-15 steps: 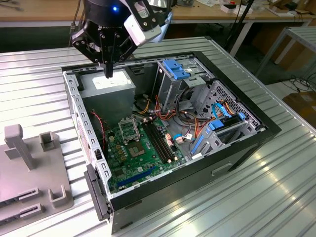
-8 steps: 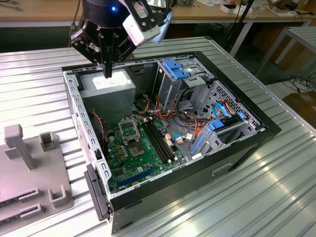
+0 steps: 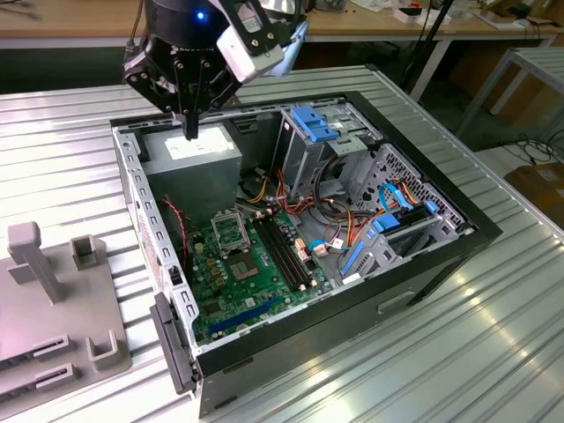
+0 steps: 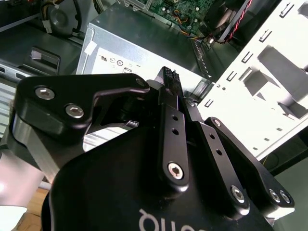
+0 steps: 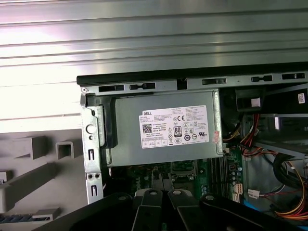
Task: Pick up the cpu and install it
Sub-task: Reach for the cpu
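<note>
My gripper [image 3: 189, 130] hangs above the open computer case [image 3: 458, 233], over the grey power supply box [image 3: 196, 157] at the case's far end. In both wrist views its black fingers [image 4: 169, 73] [image 5: 162, 179] are pressed together and I see nothing between the tips. The cpu is out of view. On the case floor lies the green board [image 3: 233, 295]. Its square socket [image 3: 231, 231] sits below the gripper and nearer the exterior camera. In the first wrist view the socket [image 5: 183, 168] shows just past the power supply [image 5: 163, 127].
A drive cage with blue clips [image 3: 319, 132] and bundles of coloured cables [image 3: 339, 220] fill the case's side toward the exterior view's right. A grey fixture with upright posts [image 3: 53, 291] sits on the ribbed metal table [image 3: 493, 352] at the exterior view's left.
</note>
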You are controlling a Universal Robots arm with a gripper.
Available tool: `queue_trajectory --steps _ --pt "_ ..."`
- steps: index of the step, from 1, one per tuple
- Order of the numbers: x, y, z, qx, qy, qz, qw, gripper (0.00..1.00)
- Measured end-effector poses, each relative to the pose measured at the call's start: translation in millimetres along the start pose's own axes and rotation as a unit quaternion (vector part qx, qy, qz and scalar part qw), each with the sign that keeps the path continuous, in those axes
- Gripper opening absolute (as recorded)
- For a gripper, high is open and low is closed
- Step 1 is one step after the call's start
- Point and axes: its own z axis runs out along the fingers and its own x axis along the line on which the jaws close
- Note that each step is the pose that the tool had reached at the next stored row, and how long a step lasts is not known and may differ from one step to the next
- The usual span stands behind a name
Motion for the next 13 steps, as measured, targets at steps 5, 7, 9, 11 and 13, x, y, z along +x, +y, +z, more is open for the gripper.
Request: queue_trajectory --steps 5,7,9,11,13 --pt "1.2 -0.1 0.0 0.0 0.0 0.0 1.0 0.11" --pt "1.8 -0.1 -0.1 0.0 0.0 0.0 1.0 0.11" --pt "2.4 -0.2 0.0 0.0 0.0 0.0 1.0 0.11" --pt "3.0 -0.2 -0.1 0.0 0.0 0.0 1.0 0.11" --pt "3.6 -0.3 -0.1 0.0 0.0 0.0 1.0 0.11"
